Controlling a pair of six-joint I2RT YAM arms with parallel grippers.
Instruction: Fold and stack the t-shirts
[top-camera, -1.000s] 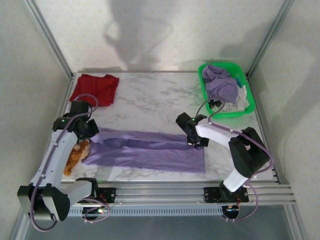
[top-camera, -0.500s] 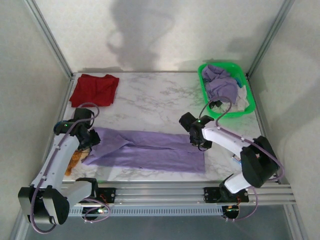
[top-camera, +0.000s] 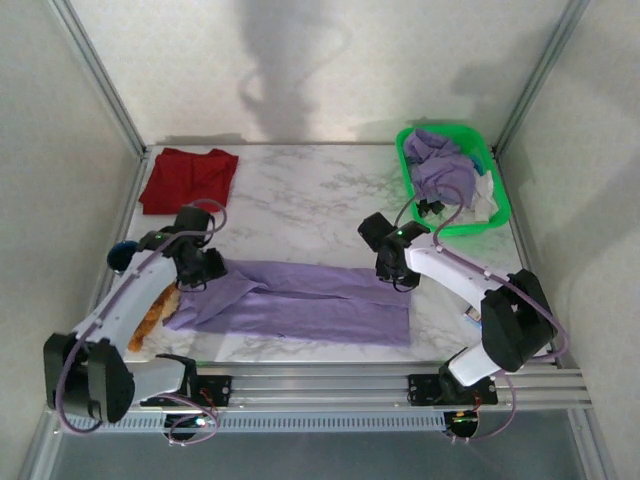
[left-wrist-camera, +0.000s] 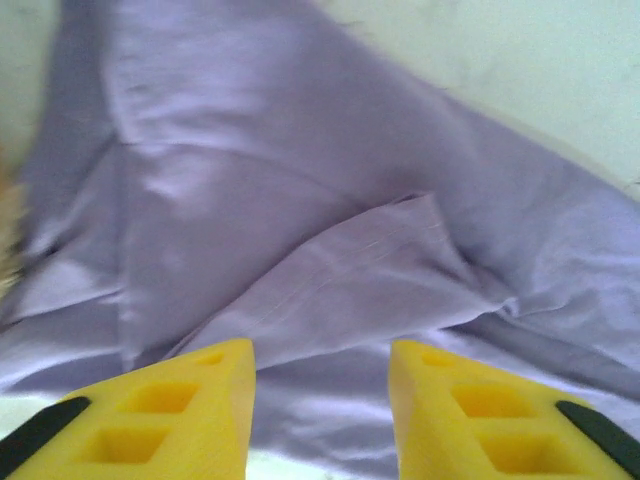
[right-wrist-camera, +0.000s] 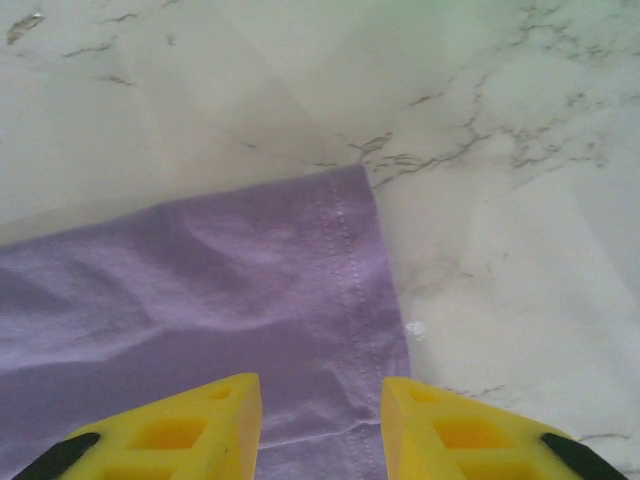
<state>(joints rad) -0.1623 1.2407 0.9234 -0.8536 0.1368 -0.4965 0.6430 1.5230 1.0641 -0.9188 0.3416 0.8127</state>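
We see left fingers (left-wrist-camera: 225, 420) and right fingers (right-wrist-camera: 230, 425) partly open, gripping nothing, each above an end of the flat lavender cloth t-shirt (top-camera: 300, 305) on white marble counter (top-camera: 300, 200).

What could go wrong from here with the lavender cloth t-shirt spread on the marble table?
1. The open left gripper hovers over a bunched ridge in the lavender cloth t-shirt; a pinch there may lock in wrinkles.
2. The small brown fuzzy toy lies at the shirt's left end and may get dragged.

A green plastic basket (top-camera: 475, 229) sits at the marble table's (top-camera: 300, 200) far right corner; a brown fuzzy toy (top-camera: 157, 311) lies at its left edge.
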